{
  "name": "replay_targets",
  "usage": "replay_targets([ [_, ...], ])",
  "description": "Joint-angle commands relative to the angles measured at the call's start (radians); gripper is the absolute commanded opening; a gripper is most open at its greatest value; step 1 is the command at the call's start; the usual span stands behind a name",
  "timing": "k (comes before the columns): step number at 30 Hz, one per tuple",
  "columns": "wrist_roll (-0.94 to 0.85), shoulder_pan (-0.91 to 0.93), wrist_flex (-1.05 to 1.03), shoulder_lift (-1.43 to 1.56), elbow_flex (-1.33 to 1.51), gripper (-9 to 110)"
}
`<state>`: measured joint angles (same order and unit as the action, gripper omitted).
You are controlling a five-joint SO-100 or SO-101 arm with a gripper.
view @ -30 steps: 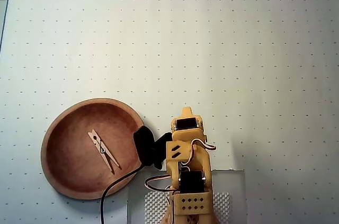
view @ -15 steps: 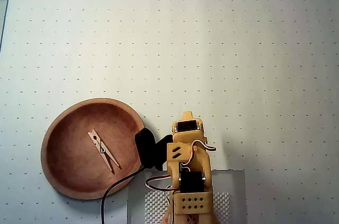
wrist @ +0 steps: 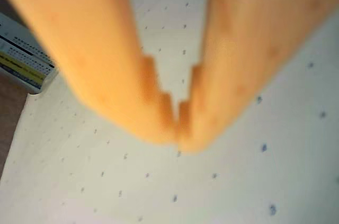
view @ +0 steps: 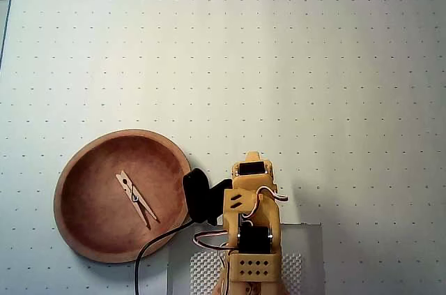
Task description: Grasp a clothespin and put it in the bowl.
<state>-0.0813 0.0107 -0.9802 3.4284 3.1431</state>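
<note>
The light-tan wooden clothespin [view: 136, 198] lies flat inside the reddish-brown wooden bowl [view: 78, 225] at the lower left of the overhead view. The yellow arm [view: 251, 225] is folded back over its base at the bottom centre, to the right of the bowl. In the wrist view the gripper [wrist: 177, 128] fills the frame, blurred, its two orange fingers meeting at the tips with nothing between them, close above the dotted white mat. Neither the bowl nor the clothespin shows in the wrist view.
A dotted white mat [view: 279, 65] covers the table. A black cable [view: 150, 246] runs from the arm past the bowl's right rim. A grey base plate [view: 306, 260] lies under the arm. A white-and-yellow object [wrist: 24, 65] sits at the mat's edge in the wrist view.
</note>
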Motion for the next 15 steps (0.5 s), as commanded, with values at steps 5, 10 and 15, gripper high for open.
replay_targets([
  [5, 0.002, 0.005, 0.003, 0.015, -0.017, -3],
  [10, 0.002, 0.006, 0.000, 0.015, -0.017, -3],
  [15, 0.008, 0.003, 0.000, 0.017, -0.017, -3],
])
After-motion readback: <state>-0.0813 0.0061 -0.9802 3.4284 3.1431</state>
